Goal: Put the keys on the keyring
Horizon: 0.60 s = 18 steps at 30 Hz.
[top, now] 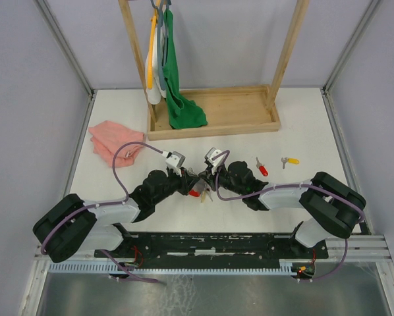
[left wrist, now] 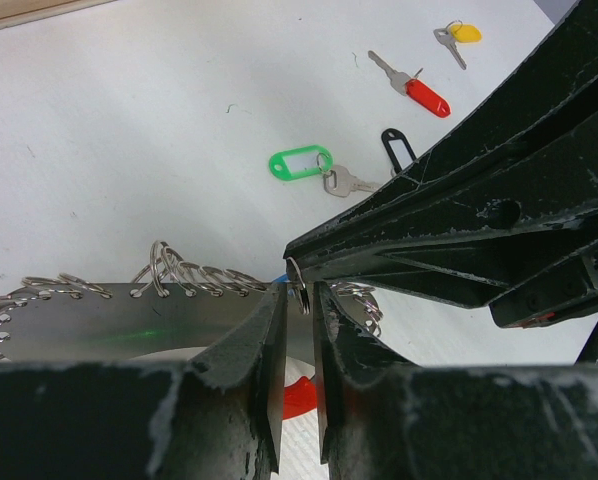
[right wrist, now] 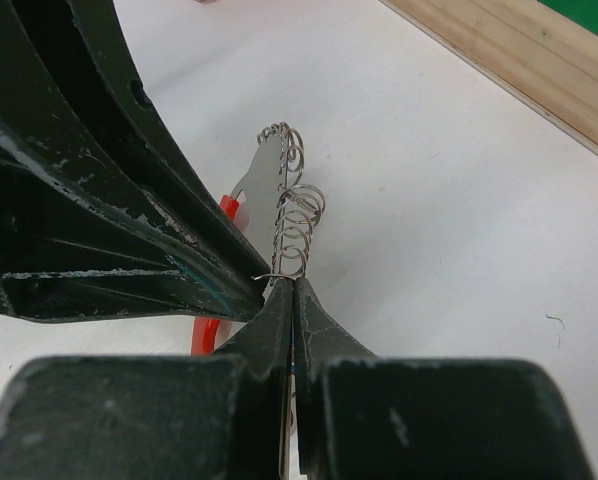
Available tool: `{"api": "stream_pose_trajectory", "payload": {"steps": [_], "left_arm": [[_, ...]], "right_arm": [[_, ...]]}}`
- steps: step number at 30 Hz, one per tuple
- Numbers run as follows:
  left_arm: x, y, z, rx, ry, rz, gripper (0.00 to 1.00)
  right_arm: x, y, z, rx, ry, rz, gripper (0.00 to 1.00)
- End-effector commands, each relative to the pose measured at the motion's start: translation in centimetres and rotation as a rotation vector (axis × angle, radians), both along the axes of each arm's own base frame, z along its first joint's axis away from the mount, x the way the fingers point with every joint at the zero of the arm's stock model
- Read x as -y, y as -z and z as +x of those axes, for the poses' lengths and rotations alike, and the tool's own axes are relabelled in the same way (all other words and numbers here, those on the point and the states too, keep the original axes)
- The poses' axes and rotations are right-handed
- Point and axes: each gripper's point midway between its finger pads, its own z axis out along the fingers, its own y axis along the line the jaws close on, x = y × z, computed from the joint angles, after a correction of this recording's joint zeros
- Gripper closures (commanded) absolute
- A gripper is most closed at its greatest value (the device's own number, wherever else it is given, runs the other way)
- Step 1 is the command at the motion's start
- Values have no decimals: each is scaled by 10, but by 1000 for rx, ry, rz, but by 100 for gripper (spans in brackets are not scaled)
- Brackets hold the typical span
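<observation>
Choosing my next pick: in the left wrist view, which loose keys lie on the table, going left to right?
green-tagged key → black tag → red-tagged key → yellow-tagged key

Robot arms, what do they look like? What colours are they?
The left arm and right arm have pale grey tubes with chunky black joints. A thin purple cable loops along each. Each ends in two flat black fingers, scuffed white at the edges.
</observation>
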Motion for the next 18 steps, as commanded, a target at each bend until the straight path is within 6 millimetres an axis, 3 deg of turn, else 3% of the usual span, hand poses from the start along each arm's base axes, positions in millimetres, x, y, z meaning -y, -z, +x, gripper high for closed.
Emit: {"api": "stream_pose_trajectory", "payload": {"steps": [1, 7, 11, 14, 18], "left_arm": [[9, -19, 9, 49, 4, -25, 79], [9, -16, 9, 48, 8, -16, 84], [9, -13, 8, 54, 20, 0, 95], [7, -10, 7, 66, 29, 22, 97], [6, -10, 4, 115, 68, 60, 97]], "right_arm": [[-13, -45, 6, 84, -7, 101, 99], [-16, -46, 5, 84, -16, 106, 99], [-17, -48, 3, 79, -25, 113, 99], [-15, -49, 1, 73, -22, 112, 99], [-9, -57, -2, 58, -11, 109, 91]]}}
